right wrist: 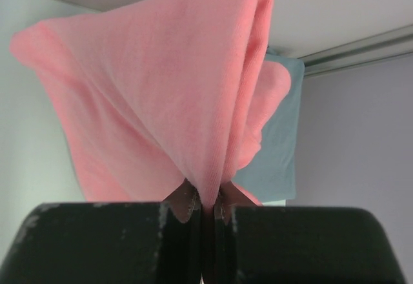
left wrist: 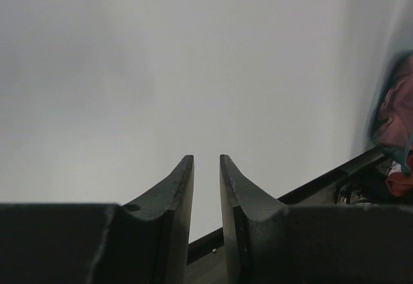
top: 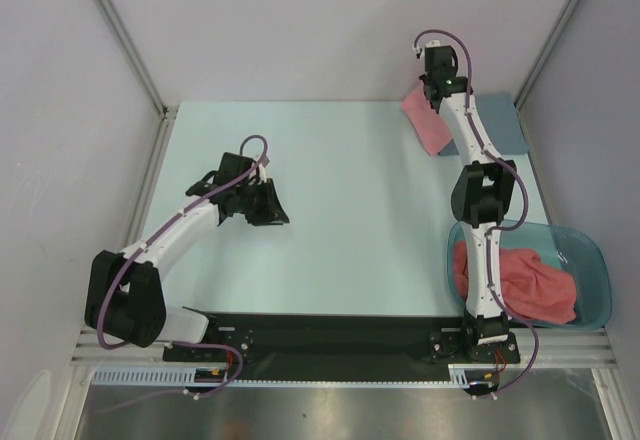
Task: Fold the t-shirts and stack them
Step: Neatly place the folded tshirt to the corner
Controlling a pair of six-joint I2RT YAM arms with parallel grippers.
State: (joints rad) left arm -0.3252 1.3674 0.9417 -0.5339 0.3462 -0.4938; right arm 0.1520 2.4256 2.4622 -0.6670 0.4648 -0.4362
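Pale walls [top: 300,20], mint tabletop [top: 350,210]

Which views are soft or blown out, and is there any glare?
Top external: even light, sharp, no hard shadows, mild sheen on the metal strip. Left wrist: left gripper crisp, table washed to a featureless grey-white, heap of t-shirts at the right edge smeared. Right wrist: held t-shirt in focus with the weave visible, right gripper dark and underexposed.
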